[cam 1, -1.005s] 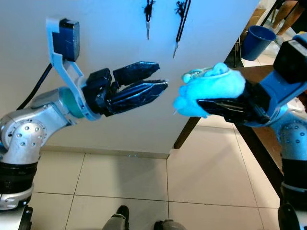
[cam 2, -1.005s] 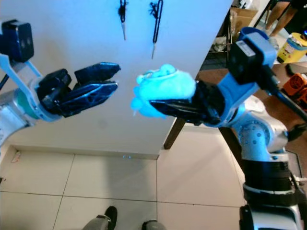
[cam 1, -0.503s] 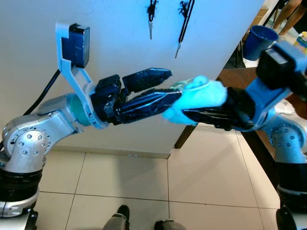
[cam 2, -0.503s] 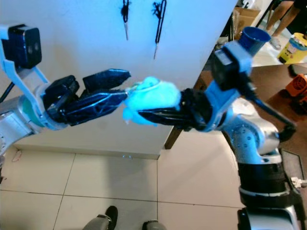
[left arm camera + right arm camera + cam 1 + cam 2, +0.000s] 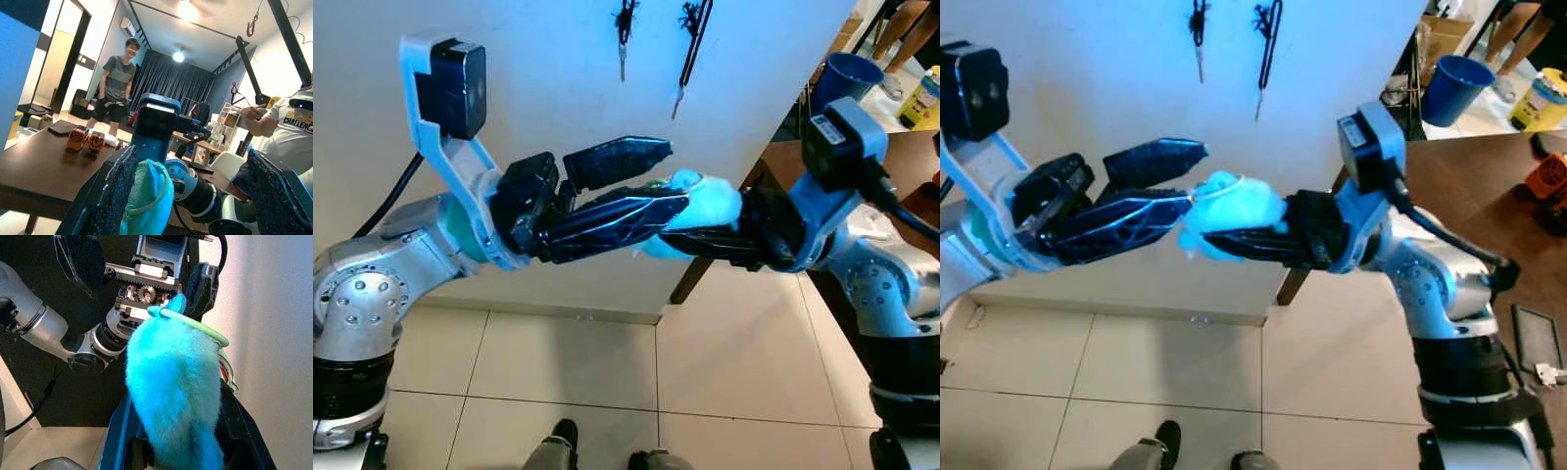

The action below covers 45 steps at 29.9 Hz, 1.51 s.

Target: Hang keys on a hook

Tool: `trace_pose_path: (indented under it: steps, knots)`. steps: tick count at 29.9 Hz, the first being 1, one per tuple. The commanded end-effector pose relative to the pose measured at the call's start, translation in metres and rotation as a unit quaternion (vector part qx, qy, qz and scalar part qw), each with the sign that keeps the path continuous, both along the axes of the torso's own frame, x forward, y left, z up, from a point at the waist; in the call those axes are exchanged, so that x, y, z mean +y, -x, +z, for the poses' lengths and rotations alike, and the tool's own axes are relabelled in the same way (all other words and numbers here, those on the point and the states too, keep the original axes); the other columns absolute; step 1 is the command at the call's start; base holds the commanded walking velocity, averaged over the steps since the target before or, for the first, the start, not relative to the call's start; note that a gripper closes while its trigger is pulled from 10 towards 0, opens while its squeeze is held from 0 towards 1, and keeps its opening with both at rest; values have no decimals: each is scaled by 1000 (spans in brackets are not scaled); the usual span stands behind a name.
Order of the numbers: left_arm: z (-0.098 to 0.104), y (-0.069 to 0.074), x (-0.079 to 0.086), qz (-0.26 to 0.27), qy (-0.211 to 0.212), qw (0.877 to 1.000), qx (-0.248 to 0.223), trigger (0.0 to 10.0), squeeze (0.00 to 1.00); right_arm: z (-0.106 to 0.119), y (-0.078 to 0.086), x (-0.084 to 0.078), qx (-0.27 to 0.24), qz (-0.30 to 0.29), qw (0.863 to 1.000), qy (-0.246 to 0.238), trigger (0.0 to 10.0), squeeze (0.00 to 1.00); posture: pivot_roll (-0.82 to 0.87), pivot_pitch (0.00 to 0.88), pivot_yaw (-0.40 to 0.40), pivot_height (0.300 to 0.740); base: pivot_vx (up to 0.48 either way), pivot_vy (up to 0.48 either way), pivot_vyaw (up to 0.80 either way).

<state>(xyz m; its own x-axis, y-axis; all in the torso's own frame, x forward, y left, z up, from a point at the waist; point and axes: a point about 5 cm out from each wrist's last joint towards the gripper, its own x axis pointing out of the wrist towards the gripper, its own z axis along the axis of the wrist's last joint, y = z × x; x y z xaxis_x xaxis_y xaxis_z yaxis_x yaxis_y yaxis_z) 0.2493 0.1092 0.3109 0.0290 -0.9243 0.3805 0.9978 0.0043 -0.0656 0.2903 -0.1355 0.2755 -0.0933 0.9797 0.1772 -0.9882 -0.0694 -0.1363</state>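
The right gripper (image 5: 1234,235) is clamping a fluffy blue keychain (image 5: 1229,212). The left gripper (image 5: 656,176) is spreading wide around its loop (image 5: 195,325), gripping nothing, below two key sets (image 5: 624,34) hanging on the wall (image 5: 509,88).

A fluffy turquoise keychain pom-pom (image 5: 171,401) carries a pale green ring (image 5: 195,324). Both grippers' fingers (image 5: 607,211) are black (with a fine mesh texture). White wall (image 5: 529,59), cream floor tiles (image 5: 558,362), dark blue bucket (image 5: 842,83) at upper right.

Keys (image 5: 226,374) mostly hidden behind fluffy keychain (image 5: 171,401), wall hooks cut off by frame
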Motion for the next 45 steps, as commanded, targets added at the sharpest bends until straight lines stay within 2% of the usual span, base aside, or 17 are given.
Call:
trace_pose_path:
  steps: [1,5,12,18,20,22,33,37,40,41,43,45]
  knots:
    - [-13,-6,-3,30,-35,999,13,10000,0,6,6,-2,-7,21,1000,-22,0,0,18,122,-26,740,0,0,0]
    - [-22,-12,-3,49,-54,997,26,10000,0,16,9,-4,-20,29,998,-46,0,0,18,122,-26,740,0,0,0]
    - [-29,-9,-8,31,-66,997,38,10000,0,24,8,-2,-36,23,998,-48,0,0,11,121,-20,740,0,0,0]
    - [-15,-4,-10,13,-33,999,22,10000,0,7,3,7,-17,3,1000,3,0,0,10,127,-22,740,0,0,0]
    - [-15,-4,-10,13,-33,999,22,10000,0,7,3,7,-17,3,1000,3,0,0,10,127,-22,740,0,0,0]
    - [-6,-1,-9,5,-11,1000,12,10000,0,-8,1,12,-4,-9,999,36,0,0,9,129,-24,740,0,0,0]
    - [2,4,-9,-9,6,1000,0,10000,0,-18,-2,14,9,-22,998,53,0,0,14,119,-32,740,0,0,0]
    - [0,5,-10,-12,-3,1000,-1,10000,0,-18,-2,15,7,-25,998,50,0,0,15,107,-27,740,0,0,0]
    - [-14,-4,-12,24,-38,999,8,10000,0,-10,6,15,-5,7,1000,28,0,0,11,109,-19,740,0,0,0]
    - [-14,-4,-12,24,-38,999,8,10000,0,-10,6,15,-5,7,1000,28,0,0,11,109,-19,740,0,0,0]
    - [-27,-14,-10,62,-69,996,15,10000,0,1,13,13,-15,33,999,-3,0,0,11,111,-22,740,0,0,0]
    - [-29,-16,-9,69,-76,995,16,10000,0,3,15,12,-17,37,999,-10,0,0,11,111,-22,740,0,0,0]
